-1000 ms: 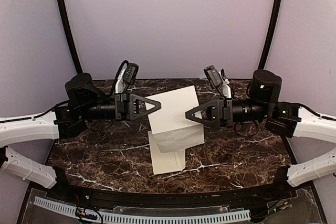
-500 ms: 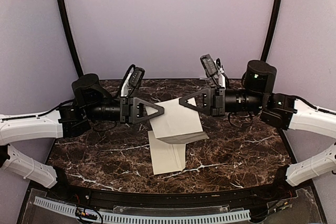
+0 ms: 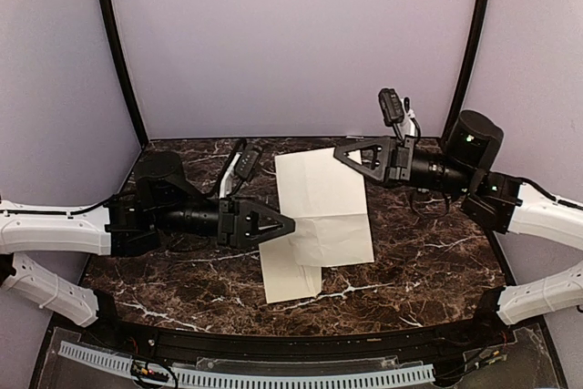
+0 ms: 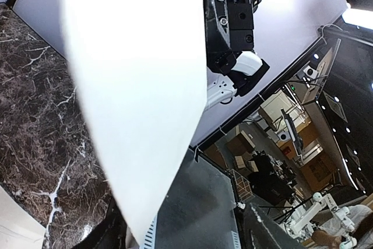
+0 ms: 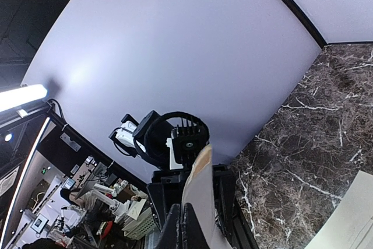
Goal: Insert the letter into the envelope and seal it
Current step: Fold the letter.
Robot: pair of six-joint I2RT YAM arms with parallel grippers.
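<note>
The left gripper has been lowered and its fingers parted around an edge of the letter, whose far corner is clamped between the fingers of the right gripper.

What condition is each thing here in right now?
letter: unfolded, creased, held by one corner.
envelope: flat on the table, partly covered by the letter.
right tool: shut on the letter.
left tool: open, by the letter's edge.
</note>
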